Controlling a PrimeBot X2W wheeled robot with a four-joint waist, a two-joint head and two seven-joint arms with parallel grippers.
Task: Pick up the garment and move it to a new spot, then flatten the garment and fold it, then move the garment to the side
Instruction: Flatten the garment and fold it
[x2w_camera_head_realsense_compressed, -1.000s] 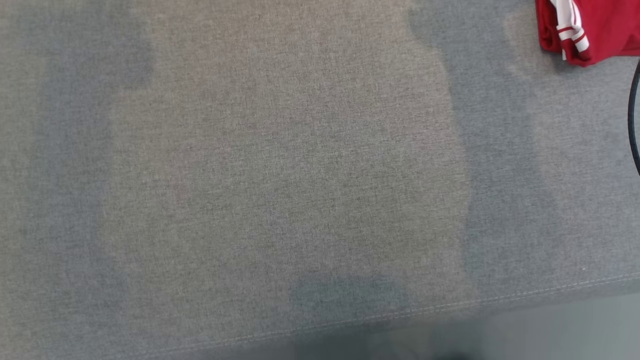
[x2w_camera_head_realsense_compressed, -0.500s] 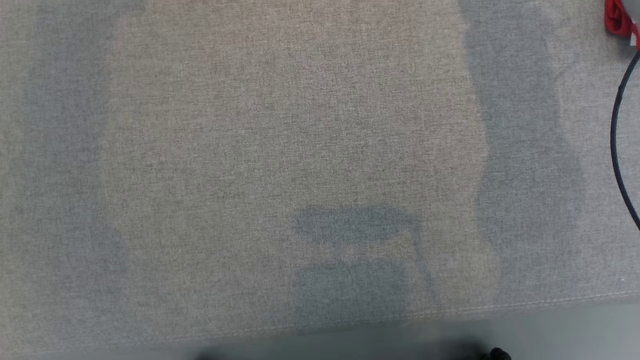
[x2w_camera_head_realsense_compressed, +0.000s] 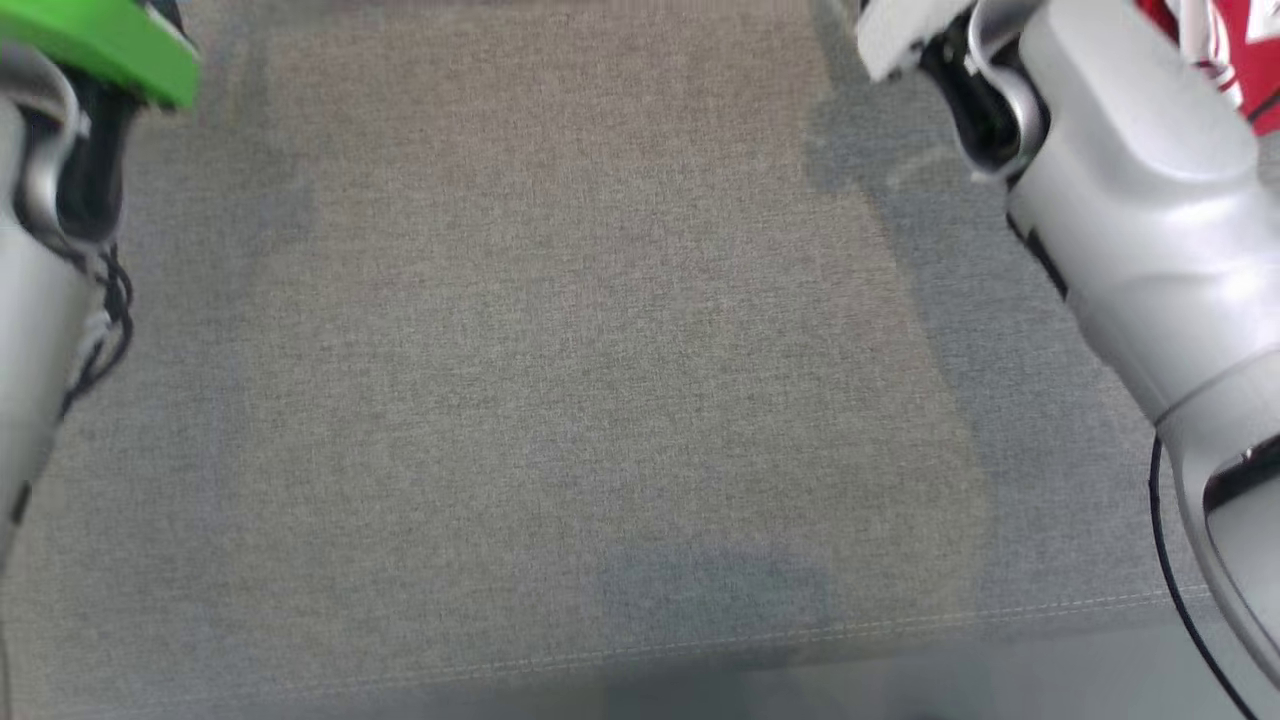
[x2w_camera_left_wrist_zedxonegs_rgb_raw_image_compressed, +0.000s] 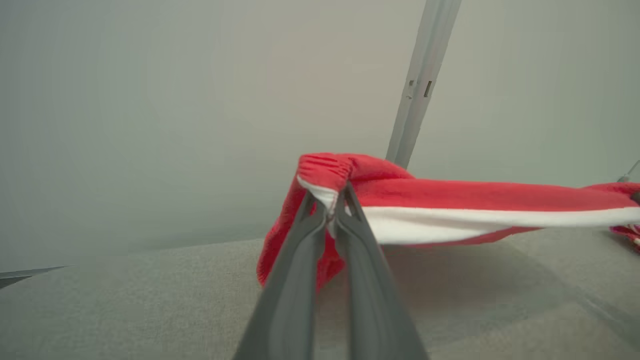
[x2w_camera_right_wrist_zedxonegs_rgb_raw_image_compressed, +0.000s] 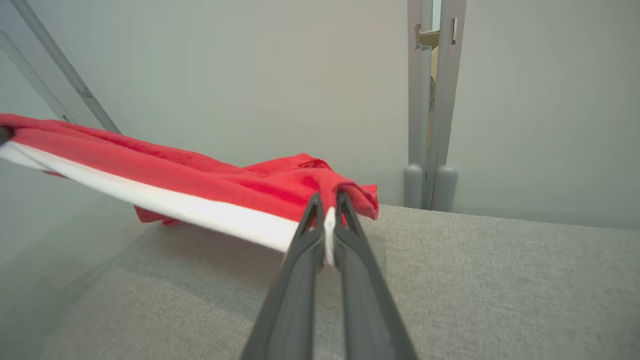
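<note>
Step in hand: carrying to the new spot. Left claw (x2w_camera_left_wrist_zedxonegs_rgb_raw_image_compressed: 329, 205) is clamped on one end of the garment (x2w_camera_left_wrist_zedxonegs_rgb_raw_image_compressed: 475, 195), right claw (x2w_camera_right_wrist_zedxonegs_rgb_raw_image_compressed: 328, 207) on the other. The garment is stretched above the worktop (x2w_camera_right_wrist_zedxonegs_rgb_raw_image_compressed: 500, 280); its lower folds possibly touch. Next: lower evenly, taut, to lay it flat.

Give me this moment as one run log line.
left end effector: shut on garment | right end effector: shut on garment | garment: stretched between both, over grey cushion
</note>
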